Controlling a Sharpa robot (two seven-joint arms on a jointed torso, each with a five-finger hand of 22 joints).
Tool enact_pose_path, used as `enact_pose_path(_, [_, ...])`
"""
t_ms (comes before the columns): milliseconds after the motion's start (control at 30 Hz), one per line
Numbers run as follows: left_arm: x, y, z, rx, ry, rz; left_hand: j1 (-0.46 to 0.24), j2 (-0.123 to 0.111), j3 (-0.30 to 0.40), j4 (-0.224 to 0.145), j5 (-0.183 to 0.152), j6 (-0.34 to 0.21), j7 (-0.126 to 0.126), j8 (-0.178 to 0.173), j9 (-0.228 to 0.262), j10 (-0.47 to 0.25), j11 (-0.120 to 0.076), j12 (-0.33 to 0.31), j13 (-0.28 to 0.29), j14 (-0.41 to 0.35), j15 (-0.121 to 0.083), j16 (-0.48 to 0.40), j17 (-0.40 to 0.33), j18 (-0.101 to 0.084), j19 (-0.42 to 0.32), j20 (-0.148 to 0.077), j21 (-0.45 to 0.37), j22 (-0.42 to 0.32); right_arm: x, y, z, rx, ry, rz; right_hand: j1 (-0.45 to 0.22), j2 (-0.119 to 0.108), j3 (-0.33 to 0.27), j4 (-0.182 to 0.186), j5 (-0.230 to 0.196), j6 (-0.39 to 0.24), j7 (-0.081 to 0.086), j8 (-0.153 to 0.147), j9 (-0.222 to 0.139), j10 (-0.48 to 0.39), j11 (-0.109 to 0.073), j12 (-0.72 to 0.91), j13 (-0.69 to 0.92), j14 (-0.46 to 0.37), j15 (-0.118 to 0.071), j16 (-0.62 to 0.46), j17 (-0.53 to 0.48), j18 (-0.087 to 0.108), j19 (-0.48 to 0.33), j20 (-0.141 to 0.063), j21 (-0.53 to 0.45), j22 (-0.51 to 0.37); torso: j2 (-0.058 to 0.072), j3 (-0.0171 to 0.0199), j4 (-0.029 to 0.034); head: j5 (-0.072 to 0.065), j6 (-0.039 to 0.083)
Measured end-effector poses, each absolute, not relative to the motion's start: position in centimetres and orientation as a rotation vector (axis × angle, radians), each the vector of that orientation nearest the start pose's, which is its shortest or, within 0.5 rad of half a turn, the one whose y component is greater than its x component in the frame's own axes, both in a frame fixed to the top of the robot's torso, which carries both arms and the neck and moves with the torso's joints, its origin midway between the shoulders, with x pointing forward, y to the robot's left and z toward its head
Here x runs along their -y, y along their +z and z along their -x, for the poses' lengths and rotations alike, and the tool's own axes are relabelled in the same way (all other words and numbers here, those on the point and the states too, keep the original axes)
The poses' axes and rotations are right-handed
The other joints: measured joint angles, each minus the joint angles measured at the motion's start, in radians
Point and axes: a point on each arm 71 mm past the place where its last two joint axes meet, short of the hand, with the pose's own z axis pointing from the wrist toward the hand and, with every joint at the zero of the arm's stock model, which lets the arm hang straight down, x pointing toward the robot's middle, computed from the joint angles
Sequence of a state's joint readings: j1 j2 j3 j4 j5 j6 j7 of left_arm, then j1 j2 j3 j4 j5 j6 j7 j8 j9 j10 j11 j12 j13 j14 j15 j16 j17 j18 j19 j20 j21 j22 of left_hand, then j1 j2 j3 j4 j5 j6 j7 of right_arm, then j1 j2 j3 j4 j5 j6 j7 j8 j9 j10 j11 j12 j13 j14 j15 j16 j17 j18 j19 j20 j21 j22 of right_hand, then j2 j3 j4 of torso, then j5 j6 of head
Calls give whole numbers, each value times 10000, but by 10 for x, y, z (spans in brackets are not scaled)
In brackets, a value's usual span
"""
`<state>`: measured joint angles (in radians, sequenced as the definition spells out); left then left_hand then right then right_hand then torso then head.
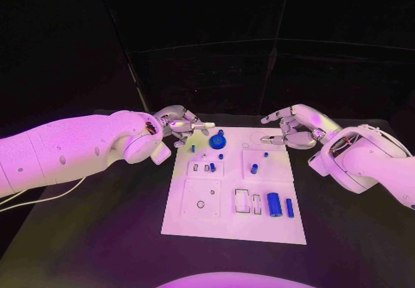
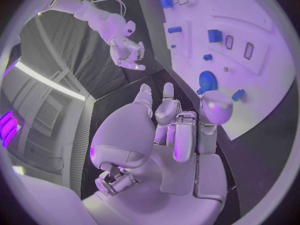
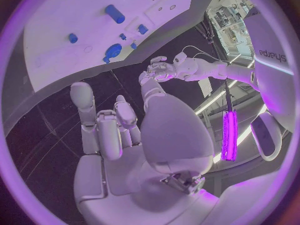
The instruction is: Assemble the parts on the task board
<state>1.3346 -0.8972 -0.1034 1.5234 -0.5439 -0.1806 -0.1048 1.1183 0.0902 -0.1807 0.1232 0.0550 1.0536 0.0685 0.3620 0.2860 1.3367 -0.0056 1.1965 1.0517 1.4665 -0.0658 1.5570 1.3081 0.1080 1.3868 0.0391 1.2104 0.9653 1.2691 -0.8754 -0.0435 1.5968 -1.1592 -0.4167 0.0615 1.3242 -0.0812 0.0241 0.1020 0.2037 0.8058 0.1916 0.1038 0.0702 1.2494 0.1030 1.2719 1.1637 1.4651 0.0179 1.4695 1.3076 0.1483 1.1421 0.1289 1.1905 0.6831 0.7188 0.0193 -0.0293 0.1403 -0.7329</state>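
— Black table, item one?
— Board, centre; blue parts lying on it.
— Hands?
— Left hand at board's far left corner, right hand at far right; both empty, fingers apart.

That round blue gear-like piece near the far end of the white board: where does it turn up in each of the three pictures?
Head view: the blue gear sits at the task board's far edge, between the two hands.
Left wrist view: the gear lies just beyond the left hand's fingertips.
Right wrist view: it sits near the board's edge.
Shared landmark: the board's far edge.
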Motion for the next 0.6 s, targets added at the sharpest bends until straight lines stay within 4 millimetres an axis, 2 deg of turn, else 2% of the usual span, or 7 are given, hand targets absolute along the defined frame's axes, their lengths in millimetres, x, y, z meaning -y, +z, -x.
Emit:
enact_pose_path(67, [-226, -164, -498, -19734, -9517, 6125, -212, 22, -235, 235, -42, -91, -10, 166, 165, 18, -18, 173, 216, 3, -3, 77, 0, -7, 165, -32, 442, 630, 196, -137, -483, -15360, 9411, -522, 0, 0, -38, 38, 0, 0, 0, 34, -1, -82, 6, -105, -105, 0, 0, -77, 0, -1, -74, -3, -98, -132, -25, 19, 0, 1, -25])
enact_pose_path(133, [-222, -165, -499, -20160, -8853, 5682, -358, 29, -391, 476, -47, -143, 11, 288, 283, 18, -18, 227, 297, 4, -3, 77, 0, -6, 170, -37, 618, 870, 197, -137, -483, -15407, 9473, -727, 0, 0, -40, 40, 0, 0, 0, 36, -1, -120, 2, -139, -175, 0, 0, -88, 0, -2, -109, -18, -117, -227, -42, 32, 0, -11, -42])
enact_pose_path(333, [-206, -170, -504, -20994, -7184, 4564, -356, 29, -705, 787, -47, -322, -23, 532, 540, 17, -17, 228, 325, 4, -3, 76, -1, -6, 169, -37, 696, 976, 197, -138, -486, -15515, 9649, -1265, 0, 0, -130, 131, 0, -1, 0, 36, -1, -350, -12, -327, -453, 0, 0, -203, -1, -2, -248, -13, -272, -527, -81, 44, 35, -98, -78])
enact_pose_path(600, [-187, -178, -507, -21723, -5745, 3573, -356, 30, -968, 1105, -47, -429, -28, 810, 819, 17, -18, 320, 483, 4, -3, 77, -2, -5, 169, -37, 882, 1229, 193, -138, -488, -15596, 9827, -1576, 0, 0, -163, 163, 0, 0, 0, 85, -10, -386, 24, -378, -522, 0, 0, -244, -1, -3, -307, -22, -320, -606, -99, 56, 46, -83, -83])
